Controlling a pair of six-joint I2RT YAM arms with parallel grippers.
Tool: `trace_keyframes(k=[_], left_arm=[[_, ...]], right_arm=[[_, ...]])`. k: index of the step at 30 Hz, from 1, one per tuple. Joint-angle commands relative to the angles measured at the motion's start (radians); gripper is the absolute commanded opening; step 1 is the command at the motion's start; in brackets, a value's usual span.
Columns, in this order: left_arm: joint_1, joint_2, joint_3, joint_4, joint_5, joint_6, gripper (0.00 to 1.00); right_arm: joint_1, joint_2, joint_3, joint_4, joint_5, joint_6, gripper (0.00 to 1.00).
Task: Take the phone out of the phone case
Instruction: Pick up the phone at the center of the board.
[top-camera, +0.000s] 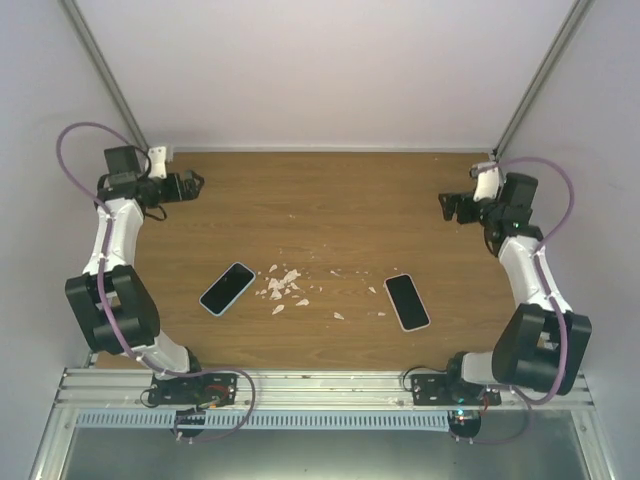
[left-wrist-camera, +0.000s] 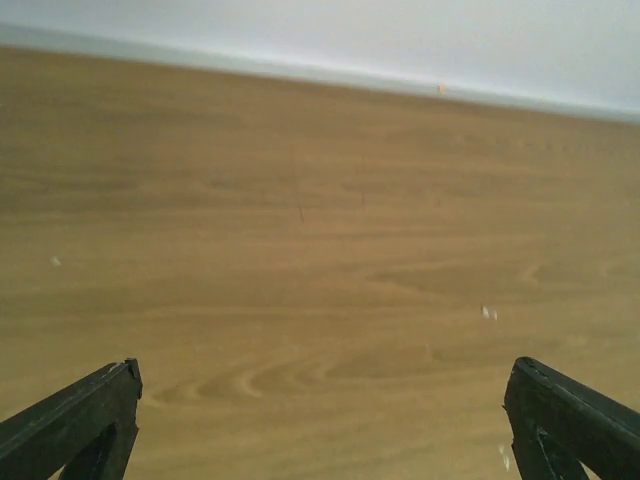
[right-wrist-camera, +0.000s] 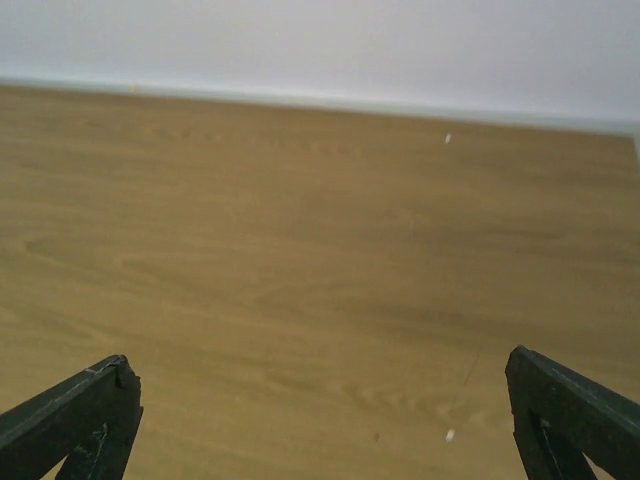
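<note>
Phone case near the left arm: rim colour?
Phone case rim looks pale whitish-blue; top external view.

The wooden table (top-camera: 320, 190) lies bare across its far half, open between the left gripper (top-camera: 197, 183) and right gripper (top-camera: 446, 207) at the far corners. Nearer, a blue-rimmed phone (top-camera: 227, 288) and a white-rimmed phone (top-camera: 407, 301) lie flat, well apart, white crumbs (top-camera: 283, 287) scattered between them. White walls (top-camera: 320, 70) close the left, far and right sides

Small white scraps (top-camera: 288, 279) lie scattered at the centre of the frame on a brown wooden table (top-camera: 330, 200), with pale walls (top-camera: 330, 70) above and a metal rail (top-camera: 330, 385) along the bottom.
</note>
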Motion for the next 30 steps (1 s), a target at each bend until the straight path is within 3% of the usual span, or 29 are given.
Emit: trace_keyframes(k=[1, 8, 19, 30], left_arm=[[-0.033, -0.088, -0.088, -0.003, -0.023, 0.072, 0.99], [-0.066, -0.167, -0.187, -0.126, -0.011, 0.250, 0.99], [-0.081, -0.269, -0.298, -0.384, -0.019, 0.574, 0.99], [-0.089, -0.314, -0.443, -0.489, -0.112, 0.707, 0.99]], right_arm=[[0.017, -0.077, -0.109, 0.064, 0.030, 0.018, 1.00], [0.029, -0.151, -0.231, 0.100, 0.053, 0.034, 1.00], [0.037, -0.184, -0.271, 0.141, 0.093, 0.043, 0.99], [0.038, -0.175, -0.277, 0.157, 0.118, 0.043, 1.00]])
